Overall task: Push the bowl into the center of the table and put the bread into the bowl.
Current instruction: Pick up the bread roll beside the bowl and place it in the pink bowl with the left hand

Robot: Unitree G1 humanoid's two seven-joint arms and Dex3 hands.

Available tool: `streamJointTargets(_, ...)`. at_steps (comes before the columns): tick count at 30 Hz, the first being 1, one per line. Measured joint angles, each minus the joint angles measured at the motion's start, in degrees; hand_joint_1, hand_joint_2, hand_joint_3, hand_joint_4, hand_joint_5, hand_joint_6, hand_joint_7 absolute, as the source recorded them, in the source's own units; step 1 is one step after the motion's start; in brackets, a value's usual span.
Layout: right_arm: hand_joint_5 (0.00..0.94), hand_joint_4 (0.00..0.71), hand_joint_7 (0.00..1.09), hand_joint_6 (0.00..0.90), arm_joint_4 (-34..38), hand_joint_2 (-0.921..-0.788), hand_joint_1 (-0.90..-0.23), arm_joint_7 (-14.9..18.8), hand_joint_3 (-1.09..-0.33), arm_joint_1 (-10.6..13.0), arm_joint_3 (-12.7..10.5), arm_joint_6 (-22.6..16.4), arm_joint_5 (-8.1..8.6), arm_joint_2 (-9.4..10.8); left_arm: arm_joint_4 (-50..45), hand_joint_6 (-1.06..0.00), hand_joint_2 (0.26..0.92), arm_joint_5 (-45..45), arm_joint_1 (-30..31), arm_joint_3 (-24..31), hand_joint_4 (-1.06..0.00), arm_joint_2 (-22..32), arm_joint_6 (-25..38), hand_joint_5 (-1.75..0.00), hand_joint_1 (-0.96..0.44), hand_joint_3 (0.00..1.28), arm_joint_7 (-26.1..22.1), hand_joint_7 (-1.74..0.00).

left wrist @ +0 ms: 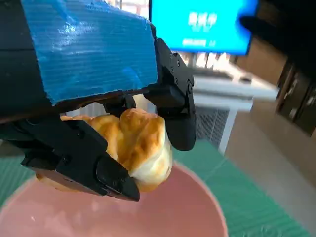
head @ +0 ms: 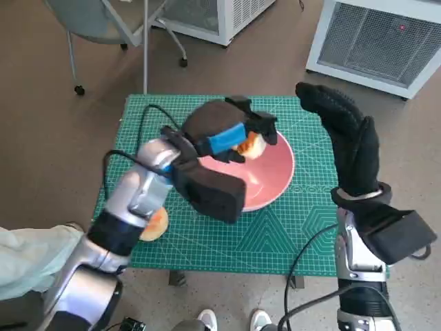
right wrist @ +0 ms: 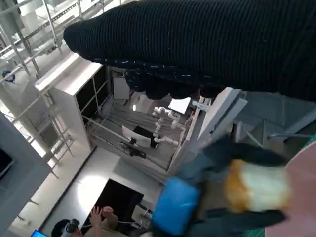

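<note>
Left hand: the left hand [head: 231,138], black with blue tape on its back, is held over the pink bowl [head: 272,183] and grips the bread roll [head: 249,146] between its fingers [left wrist: 84,163]; the left wrist view shows the fingers closed round the roll from both sides.
Bread roll: golden-brown crust with a pale underside, held clear above the bowl's inner surface in the left wrist view [left wrist: 140,148]; also visible, blurred, in the right wrist view [right wrist: 256,185].
Pink bowl: stands on the green cutting mat [head: 207,241], near the middle of the table, its rim partly covered by the left forearm.
Right hand: the right hand [head: 348,138] in the black knitted glove stands upright high above the table's right edge, fingers extended, holding nothing.
Second bread piece: a round, orange-brown piece [head: 155,224] lies on the mat near its front left, partly hidden under the left arm.
Surroundings: a white slatted unit [head: 375,41] and a wheeled chair base [head: 124,41] stand on the brown floor beyond the table; a person [right wrist: 96,222] appears in the right wrist view.
</note>
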Motion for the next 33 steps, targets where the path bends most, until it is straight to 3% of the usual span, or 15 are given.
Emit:
streamJointTargets(10, 0.000, 0.173, 0.56, -0.001, 0.0, -0.921, -0.719, -0.4, -0.741, 0.6, -0.1, 0.0, -0.01, 0.0, 8.4, -0.59, 0.920, 1.1, -0.8, -1.2, -0.72, -2.5, -1.4, -1.21, 0.00, 0.08, 1.7, -1.13)
streamJointTargets(12, 0.000, 0.173, 0.56, -0.001, -0.1, -0.921, -0.718, -0.6, -0.741, 0.8, -0.1, 0.0, -0.02, 0.0, 9.5, -0.49, 0.921, 1.1, -0.9, -1.2, -0.60, -2.8, -1.6, -1.30, 0.00, 0.17, 1.9, -1.26)
streamJointTargets(13, 0.000, 0.173, 0.56, -0.001, -0.1, -0.921, -0.717, -0.6, -0.741, 1.0, -0.1, 0.0, -0.02, 0.0, 9.8, -0.46, 0.898, 1.1, -1.0, -1.2, -0.53, -2.9, -1.6, -1.16, 0.00, 0.17, 1.9, -1.14)
streamJointTargets(15, 0.000, 0.173, 0.56, -0.001, -0.4, -0.921, -0.715, -0.7, -0.742, 1.3, -0.1, 0.0, -0.02, 0.0, 10.2, -0.45, 0.852, 1.1, -1.0, -1.2, -0.44, -3.0, -1.6, -0.56, -0.02, 0.12, 1.9, -0.62)
streamJointTargets(18, 0.001, 0.174, 0.56, -0.001, -0.6, -0.921, -0.712, -0.8, -0.742, 1.7, 0.0, 0.0, -0.02, 0.0, 10.1, -0.40, 0.820, 1.2, -1.0, -1.3, -0.32, -3.1, -1.3, -0.18, -0.15, 0.05, 1.8, -0.24)
streamJointTargets(21, 0.001, 0.175, 0.56, -0.001, -0.8, -0.921, -0.711, -1.0, -0.742, 2.0, -0.1, 0.1, -0.03, 0.0, 9.5, -0.37, 0.807, 1.9, -0.9, -1.7, -0.24, -2.8, -0.9, -0.06, -0.27, 0.02, 1.8, -0.10)
streamJointTargets(25, 0.003, 0.178, 0.56, -0.001, -1.3, -0.921, -0.710, -1.2, -0.743, 2.2, -0.1, 0.2, -0.03, 0.0, 7.6, -0.34, 0.806, 2.1, -0.6, -1.8, -0.17, -1.6, -0.8, -0.02, -0.37, 0.01, 1.3, -0.04)
streamJointTargets(33, 0.003, 0.180, 0.56, -0.001, -2.0, -0.921, -0.707, -1.5, -0.742, 2.4, -0.1, 0.2, -0.05, 0.0, 1.2, -0.31, 0.806, -0.7, 1.3, 0.4, -0.11, 1.4, -1.3, 0.00, -0.42, 0.01, -1.9, 0.00)
